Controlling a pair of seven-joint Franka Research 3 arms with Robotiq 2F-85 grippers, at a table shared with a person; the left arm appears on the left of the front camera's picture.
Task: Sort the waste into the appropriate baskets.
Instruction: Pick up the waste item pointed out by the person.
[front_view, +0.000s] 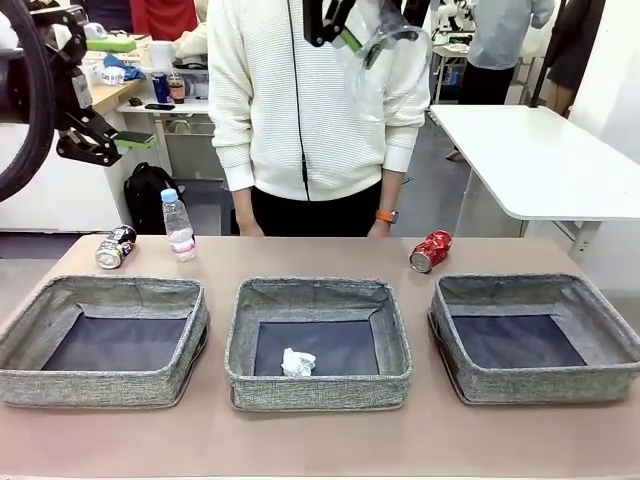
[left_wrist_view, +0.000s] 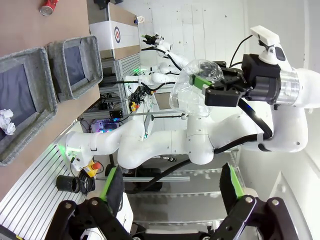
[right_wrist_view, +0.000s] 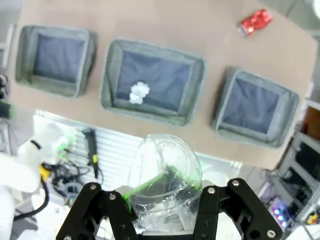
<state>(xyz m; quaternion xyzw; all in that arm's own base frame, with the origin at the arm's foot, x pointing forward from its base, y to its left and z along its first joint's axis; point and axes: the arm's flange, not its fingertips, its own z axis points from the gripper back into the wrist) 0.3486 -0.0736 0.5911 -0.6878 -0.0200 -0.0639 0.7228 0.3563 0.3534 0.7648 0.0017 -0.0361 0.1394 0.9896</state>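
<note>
Fingers of the right gripper (right_wrist_view: 162, 202) pinch the clear plastic cup (right_wrist_view: 162, 165) high above the desk (right_wrist_view: 150, 20); those of the left gripper (left_wrist_view: 171, 175) stand spread. Lower the cup well inside an empty basket (front_view: 545, 385), not the one holding the paper ball (right_wrist_view: 139, 92), before letting go

The front camera faced across the table (front_view: 320, 445), baskets (front_view: 318, 290) close. The right wrist camera looked straight down, baskets far below the right claw (right_wrist_view: 162, 192) and its clear plastic cup (right_wrist_view: 162, 160). The left wrist camera, rolled sideways, faced that claw. All shared the paper ball (front_view: 298, 362).
</note>
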